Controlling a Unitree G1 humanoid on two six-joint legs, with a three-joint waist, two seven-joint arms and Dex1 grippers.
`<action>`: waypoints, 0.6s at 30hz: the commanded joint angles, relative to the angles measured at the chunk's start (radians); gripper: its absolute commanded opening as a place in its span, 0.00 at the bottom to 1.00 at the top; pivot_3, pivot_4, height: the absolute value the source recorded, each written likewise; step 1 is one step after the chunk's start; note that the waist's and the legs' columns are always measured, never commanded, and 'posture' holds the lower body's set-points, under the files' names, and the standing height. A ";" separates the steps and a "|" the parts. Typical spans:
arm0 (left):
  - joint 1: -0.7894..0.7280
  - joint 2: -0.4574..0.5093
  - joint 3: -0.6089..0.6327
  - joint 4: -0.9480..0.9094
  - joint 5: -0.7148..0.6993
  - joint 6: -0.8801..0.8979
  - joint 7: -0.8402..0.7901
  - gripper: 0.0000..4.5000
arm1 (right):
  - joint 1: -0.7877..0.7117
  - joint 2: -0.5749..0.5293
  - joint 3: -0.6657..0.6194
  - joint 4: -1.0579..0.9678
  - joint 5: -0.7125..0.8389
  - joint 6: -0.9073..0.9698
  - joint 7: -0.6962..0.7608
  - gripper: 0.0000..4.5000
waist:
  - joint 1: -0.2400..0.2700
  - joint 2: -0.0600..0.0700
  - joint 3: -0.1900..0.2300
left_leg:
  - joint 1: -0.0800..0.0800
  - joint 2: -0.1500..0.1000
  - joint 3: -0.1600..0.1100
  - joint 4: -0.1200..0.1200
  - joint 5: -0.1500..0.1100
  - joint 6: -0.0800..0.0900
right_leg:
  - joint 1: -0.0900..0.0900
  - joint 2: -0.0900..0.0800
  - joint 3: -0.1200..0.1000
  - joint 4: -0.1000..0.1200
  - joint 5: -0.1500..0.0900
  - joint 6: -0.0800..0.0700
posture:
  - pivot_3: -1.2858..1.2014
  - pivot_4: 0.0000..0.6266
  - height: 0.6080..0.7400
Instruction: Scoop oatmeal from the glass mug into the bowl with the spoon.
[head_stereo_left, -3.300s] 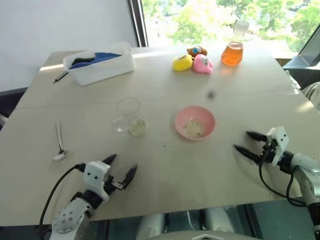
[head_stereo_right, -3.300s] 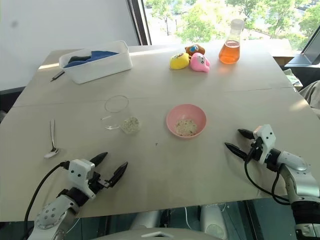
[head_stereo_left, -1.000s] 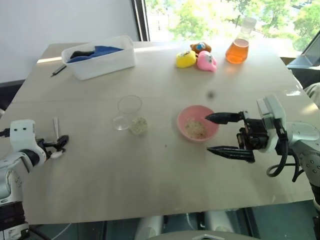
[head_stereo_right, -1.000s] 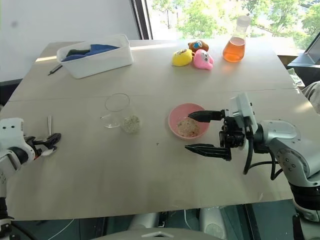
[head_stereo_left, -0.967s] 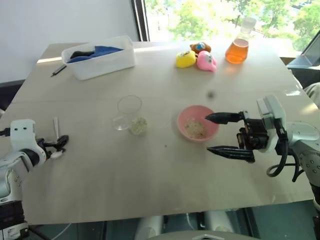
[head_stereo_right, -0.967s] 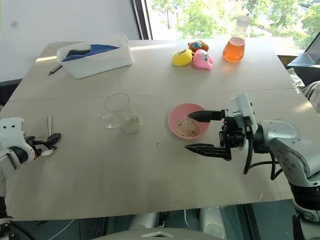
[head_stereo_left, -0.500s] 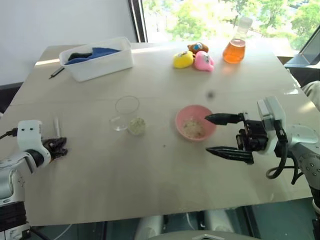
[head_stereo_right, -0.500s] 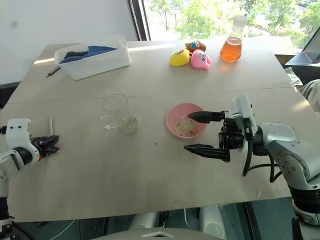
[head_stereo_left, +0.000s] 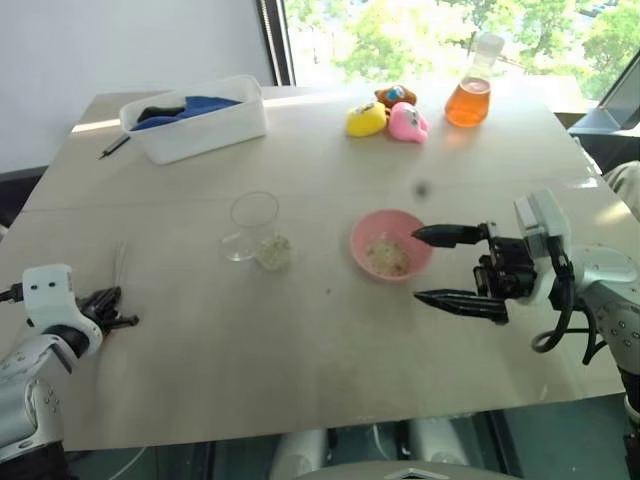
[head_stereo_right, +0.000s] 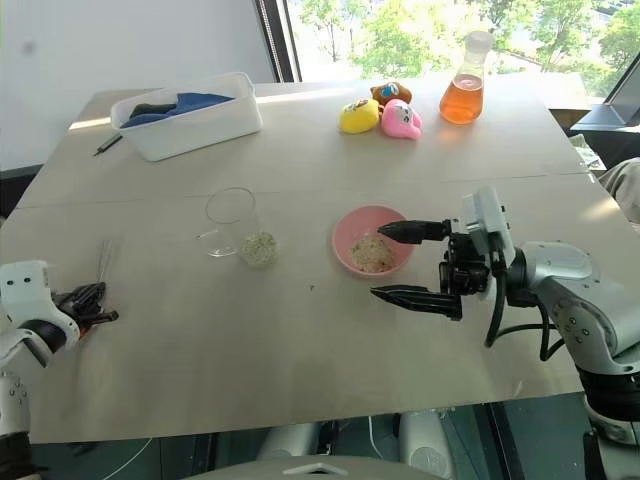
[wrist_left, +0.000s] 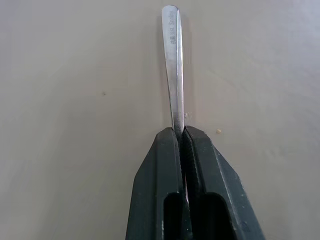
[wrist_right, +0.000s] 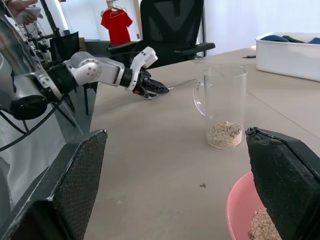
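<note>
Light wood table (head_stereo_left: 330, 340), two boards with a seam running left-right across the middle, mostly bare; window along the far edge with bright green trees outside, white wall at far left. Left gripper (head_stereo_left: 112, 305) at the near-left edge, jaws clenched on the spoon (wrist_left: 173, 65), handle sticking out past the fingertips and lifted off the tabletop. Right gripper (head_stereo_right: 405, 262) hangs just right of the bowl (head_stereo_left: 390, 243), jaws released wide, one finger over the bowl's right rim, holding nothing. Glass mug (head_stereo_left: 252, 226) stands mid-table, left of the pink bowl, with a little oatmeal (wrist_right: 224, 133) in its bottom; more flakes sit in the bowl. Far side: white tub (head_stereo_left: 195, 118) with blue cloth at far left, pen (head_stereo_left: 117, 146) beside it, three small toys (head_stereo_left: 388, 115) and a flask (head_stereo_left: 472, 88) of orange liquid at far right. Right wrist view looks past the table to a black office chair (wrist_right: 170, 25), a red shirt (wrist_right: 116, 22) on a hanger, and a person's hand (wrist_right: 20, 7) at the edge.
</note>
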 joint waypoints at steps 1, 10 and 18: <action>-0.023 -0.001 0.075 -0.086 -0.040 -0.100 -0.002 0.01 | -0.026 0.004 -0.003 0.008 -0.008 -0.019 0.013 1.00 | 0.001 -0.004 0.000 | -0.001 0.000 -0.001 0.000 0.000 0.000 | 0.000 0.000 -0.001 0.000 0.000 0.000 | 0.52 0.24 1.00; -0.141 0.026 0.029 -0.308 -0.164 -0.133 -0.034 0.01 | -0.094 0.045 -0.038 0.070 0.029 0.036 -0.091 1.00 | 0.007 -0.006 -0.001 | -0.003 -0.001 -0.003 0.002 0.001 -0.001 | 0.000 0.000 -0.003 0.000 0.000 0.000 | 0.52 0.24 1.00; -0.278 0.062 -0.266 -0.500 -0.210 -0.098 -0.115 0.01 | -0.282 0.183 -0.100 0.106 0.188 0.226 -0.488 1.00 | -0.001 -0.006 -0.001 | -0.003 -0.002 -0.003 0.002 0.001 -0.001 | -0.001 0.003 -0.006 0.001 0.000 0.000 | 0.52 0.24 1.00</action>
